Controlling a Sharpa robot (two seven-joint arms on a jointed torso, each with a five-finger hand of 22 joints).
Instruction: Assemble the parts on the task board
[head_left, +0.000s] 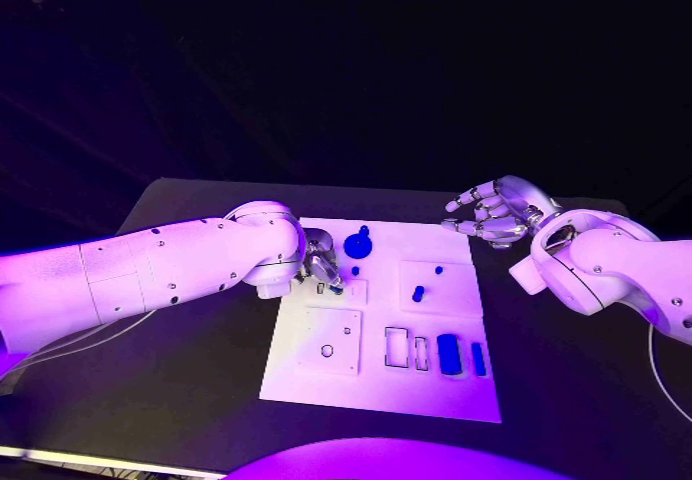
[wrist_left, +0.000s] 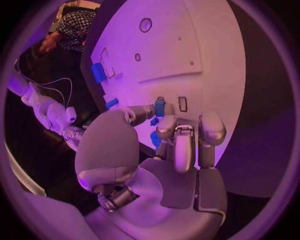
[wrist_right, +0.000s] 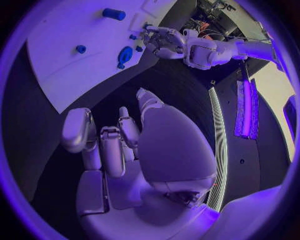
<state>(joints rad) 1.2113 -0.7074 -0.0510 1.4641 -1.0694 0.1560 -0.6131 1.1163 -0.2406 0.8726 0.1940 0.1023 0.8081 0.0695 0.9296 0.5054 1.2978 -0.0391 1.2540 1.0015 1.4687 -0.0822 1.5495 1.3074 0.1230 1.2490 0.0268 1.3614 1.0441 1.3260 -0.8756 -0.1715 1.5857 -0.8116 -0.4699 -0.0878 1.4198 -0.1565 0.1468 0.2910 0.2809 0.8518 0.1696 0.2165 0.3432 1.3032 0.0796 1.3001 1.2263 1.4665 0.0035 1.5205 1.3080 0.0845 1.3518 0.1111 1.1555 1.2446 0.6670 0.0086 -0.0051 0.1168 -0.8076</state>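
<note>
The white task board lies mid-table. My left hand hovers over its upper left part and pinches a small blue part between thumb and a finger, close to a narrow empty slot. A round blue part stands just beyond that hand. A short blue peg sits in the raised square plate, and two blue bars lie at the board's lower right. My right hand hangs over the black table off the board's upper right corner, fingers apart and holding nothing.
Two empty rectangular slots lie beside the blue bars. A square plate with a small hole takes up the board's lower left. Black table surrounds the board.
</note>
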